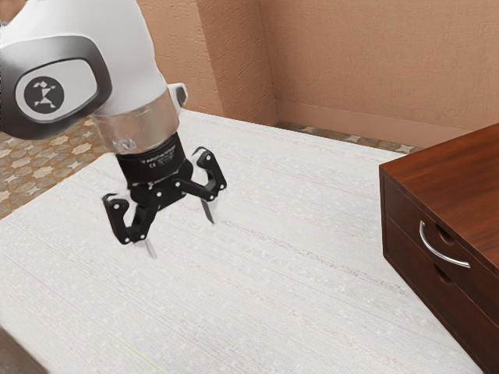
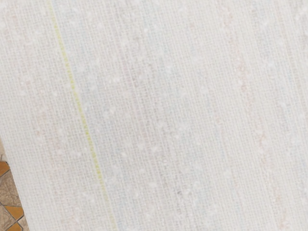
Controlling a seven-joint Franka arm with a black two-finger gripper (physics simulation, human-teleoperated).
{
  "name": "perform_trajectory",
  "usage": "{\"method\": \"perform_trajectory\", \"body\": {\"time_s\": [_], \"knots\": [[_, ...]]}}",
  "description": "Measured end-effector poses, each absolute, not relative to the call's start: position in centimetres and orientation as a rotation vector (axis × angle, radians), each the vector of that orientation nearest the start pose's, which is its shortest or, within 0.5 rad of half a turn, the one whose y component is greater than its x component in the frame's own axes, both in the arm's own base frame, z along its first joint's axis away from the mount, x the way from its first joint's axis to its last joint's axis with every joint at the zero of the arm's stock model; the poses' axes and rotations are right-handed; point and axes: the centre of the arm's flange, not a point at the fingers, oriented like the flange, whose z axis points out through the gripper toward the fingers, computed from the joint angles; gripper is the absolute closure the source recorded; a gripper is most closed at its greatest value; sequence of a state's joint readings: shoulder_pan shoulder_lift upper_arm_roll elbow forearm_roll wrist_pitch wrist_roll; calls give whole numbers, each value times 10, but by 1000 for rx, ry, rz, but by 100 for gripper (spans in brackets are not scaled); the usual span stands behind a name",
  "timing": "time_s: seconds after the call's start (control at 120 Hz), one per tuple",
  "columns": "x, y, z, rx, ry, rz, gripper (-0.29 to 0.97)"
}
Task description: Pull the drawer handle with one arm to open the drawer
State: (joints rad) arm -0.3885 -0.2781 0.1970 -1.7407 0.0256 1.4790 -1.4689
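White robot arm housing (image 1: 70, 70) fills the near upper corner of the exterior view. Below it, the black two-finger gripper (image 1: 180, 234) hangs above the white textured tabletop (image 1: 296, 265), fingers spread apart with nothing between them.

Task item: the curved silver drawer handle (image 1: 443, 245) sits on the front of the dark brown wooden drawer cabinet (image 1: 444, 183), at the exterior view's right and well apart from the gripper.

Assessment: approach stage, with no contact made and the drawer apparently unopened. The next move calls for travel toward the cabinet, with the fingers turned to straddle the handle.

Obstructions: none seen on the tabletop between them. Patterned orange floor tiles (image 2: 8, 192) border the table edge.
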Motion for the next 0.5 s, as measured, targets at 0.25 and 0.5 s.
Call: {"method": "perform_trajectory", "body": {"time_s": [0.25,0.5], "knots": [[460,-114,644,-2552,-1856,8,0],[478,-201,620,-2694,-1697,-24,0]]}}
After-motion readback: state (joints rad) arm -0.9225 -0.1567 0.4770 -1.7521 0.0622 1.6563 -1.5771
